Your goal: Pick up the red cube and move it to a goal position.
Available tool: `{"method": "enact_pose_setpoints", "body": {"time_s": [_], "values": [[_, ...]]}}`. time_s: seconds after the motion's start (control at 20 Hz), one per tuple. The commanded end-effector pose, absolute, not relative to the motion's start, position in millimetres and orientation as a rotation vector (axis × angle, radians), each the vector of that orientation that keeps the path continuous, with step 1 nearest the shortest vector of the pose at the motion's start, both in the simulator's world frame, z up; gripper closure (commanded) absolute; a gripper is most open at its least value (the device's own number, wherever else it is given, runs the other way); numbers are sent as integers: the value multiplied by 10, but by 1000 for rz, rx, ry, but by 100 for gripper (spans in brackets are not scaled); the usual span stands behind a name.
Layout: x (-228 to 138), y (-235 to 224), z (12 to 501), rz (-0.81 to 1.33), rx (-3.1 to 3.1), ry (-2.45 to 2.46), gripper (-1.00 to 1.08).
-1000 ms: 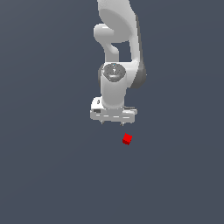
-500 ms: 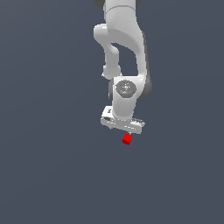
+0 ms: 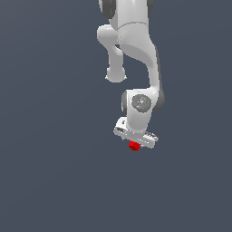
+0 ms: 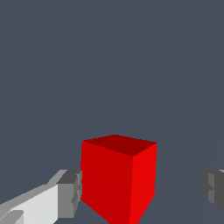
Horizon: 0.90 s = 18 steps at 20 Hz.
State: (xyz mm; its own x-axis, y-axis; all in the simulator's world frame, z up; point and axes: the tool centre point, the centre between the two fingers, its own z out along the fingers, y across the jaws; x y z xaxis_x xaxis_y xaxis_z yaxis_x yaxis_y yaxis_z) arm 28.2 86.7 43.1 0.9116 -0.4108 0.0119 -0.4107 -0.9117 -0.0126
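Note:
The red cube (image 3: 133, 146) lies on the dark grey floor, partly hidden under the white gripper (image 3: 135, 141) in the exterior view. In the wrist view the red cube (image 4: 117, 179) sits between the two grey fingertips. The gripper (image 4: 140, 189) is open. One fingertip (image 4: 69, 192) is right beside a cube face; I cannot tell if it touches. The other fingertip (image 4: 213, 186) stands well apart from the cube. The cube is turned at an angle to the jaws.
The plain dark grey floor (image 3: 54, 181) spreads all around. The white arm (image 3: 136, 50) rises from the gripper towards the top of the exterior view.
The gripper has come down and towards the exterior view's right, from beside and above the cube to straddling it. The cube has shifted slightly to the right.

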Motion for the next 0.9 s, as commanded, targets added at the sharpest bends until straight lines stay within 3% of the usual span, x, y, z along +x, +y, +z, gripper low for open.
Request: {"method": "enact_pose_setpoints", "body": {"time_s": [0.0,0.3,0.35,0.85], "values": [[261,805,259,1,-3060,718,-92],[297,846,197,0,-3051,751,-92],[297,846,197,0,-3051,751,108],[298,863,205,-1,-3050,747,108]]}}
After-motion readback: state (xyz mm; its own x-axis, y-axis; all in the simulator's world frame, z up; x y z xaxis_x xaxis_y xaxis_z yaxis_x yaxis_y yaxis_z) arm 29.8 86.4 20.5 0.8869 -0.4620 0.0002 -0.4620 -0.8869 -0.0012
